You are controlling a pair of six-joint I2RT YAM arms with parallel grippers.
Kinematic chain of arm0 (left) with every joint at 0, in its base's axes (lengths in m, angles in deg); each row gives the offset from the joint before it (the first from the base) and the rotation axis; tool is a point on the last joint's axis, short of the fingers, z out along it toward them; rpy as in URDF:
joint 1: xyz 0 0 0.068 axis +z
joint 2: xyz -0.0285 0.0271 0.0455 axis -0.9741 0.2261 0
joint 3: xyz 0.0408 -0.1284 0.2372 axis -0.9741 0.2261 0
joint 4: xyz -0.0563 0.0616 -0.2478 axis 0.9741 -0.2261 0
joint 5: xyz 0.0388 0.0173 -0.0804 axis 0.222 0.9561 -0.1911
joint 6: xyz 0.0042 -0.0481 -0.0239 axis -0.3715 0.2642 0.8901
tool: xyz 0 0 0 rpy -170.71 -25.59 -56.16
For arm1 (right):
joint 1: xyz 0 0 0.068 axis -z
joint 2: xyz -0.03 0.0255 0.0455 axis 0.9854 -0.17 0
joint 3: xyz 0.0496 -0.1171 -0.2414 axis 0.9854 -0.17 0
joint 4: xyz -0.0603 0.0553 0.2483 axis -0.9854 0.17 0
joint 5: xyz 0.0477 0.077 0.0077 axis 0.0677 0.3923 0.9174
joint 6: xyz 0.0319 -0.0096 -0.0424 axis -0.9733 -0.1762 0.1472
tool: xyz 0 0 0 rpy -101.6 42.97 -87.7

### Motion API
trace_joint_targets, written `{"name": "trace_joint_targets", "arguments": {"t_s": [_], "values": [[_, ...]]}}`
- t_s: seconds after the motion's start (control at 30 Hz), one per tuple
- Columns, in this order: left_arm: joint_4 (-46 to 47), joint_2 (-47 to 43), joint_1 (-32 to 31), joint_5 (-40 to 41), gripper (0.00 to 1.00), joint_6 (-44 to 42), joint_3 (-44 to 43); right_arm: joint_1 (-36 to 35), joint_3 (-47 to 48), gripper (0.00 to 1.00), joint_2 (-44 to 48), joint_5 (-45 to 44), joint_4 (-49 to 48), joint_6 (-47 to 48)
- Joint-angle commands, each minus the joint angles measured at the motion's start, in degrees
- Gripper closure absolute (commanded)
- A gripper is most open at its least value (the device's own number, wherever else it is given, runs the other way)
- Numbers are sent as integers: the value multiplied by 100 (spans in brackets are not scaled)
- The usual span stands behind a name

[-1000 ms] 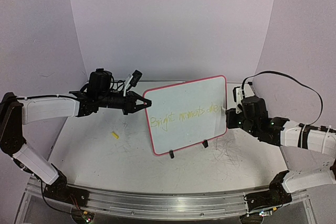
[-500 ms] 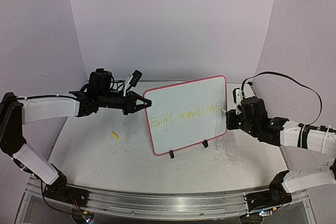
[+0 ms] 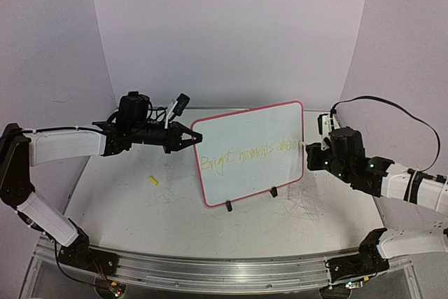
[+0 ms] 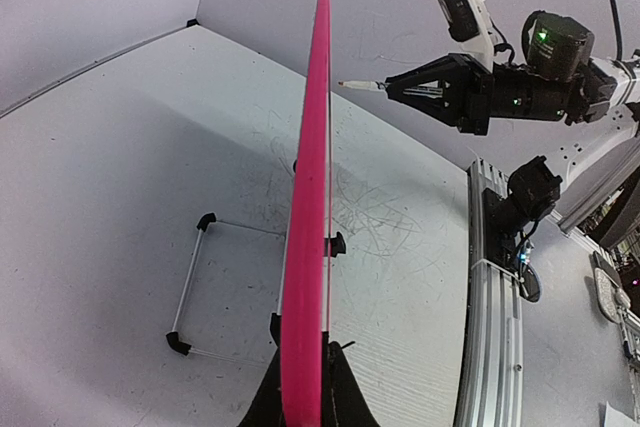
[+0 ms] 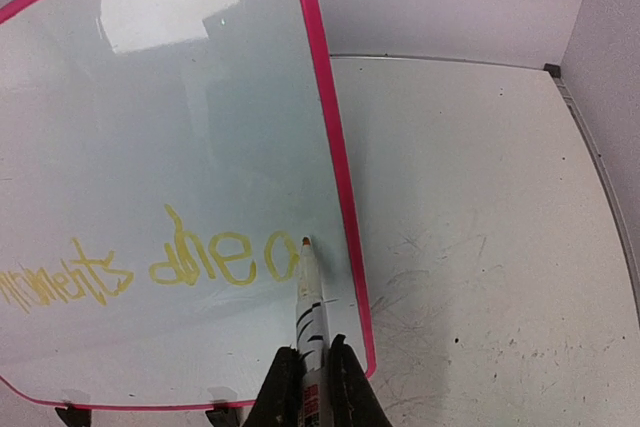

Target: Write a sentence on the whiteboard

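The whiteboard [image 3: 262,127] stands tilted on the table, white with a pink rim; the left wrist view shows it edge-on [image 4: 312,177]. My left gripper [image 3: 191,138] is shut on its left edge [image 4: 305,392]. The sentence [image 3: 245,153], in thin yellow letters, runs across the board; its last word [image 5: 220,262] ends near the right rim. My right gripper [image 3: 311,153] is shut on a white marker [image 5: 310,297]. The marker's tip sits at the last letter, and in the left wrist view the marker [image 4: 358,85] shows a small gap from the board.
A small yellow cap [image 3: 153,180] lies on the table left of the board. Black clip feet [image 3: 228,205] and a wire stand [image 4: 190,287] prop the board. Grey scribbles [image 3: 302,204] mark the table at right. A metal rail [image 3: 210,264] runs along the near edge.
My right arm has drawn back a little to the right with the marker. The left arm and the board have not moved.
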Motion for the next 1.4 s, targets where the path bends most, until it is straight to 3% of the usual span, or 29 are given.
{"name": "trace_joint_targets", "arguments": {"t_s": [0.0, 0.63, 1.0, 1.37], "values": [[-558, 127, -15, 497, 100, -740, 46, 116, 110, 100, -111, -52, -29, -5], [-557, 133, -16, 428, 100, -755, 43, 220, 255, 100, -452, 193, -581, 265], [-557, 132, -15, 430, 100, -755, 39, 217, 110, 100, -443, 546, -273, 164], [-557, 151, -15, 421, 100, -755, 37, 221, 136, 100, -503, 341, -17, 38]]}}
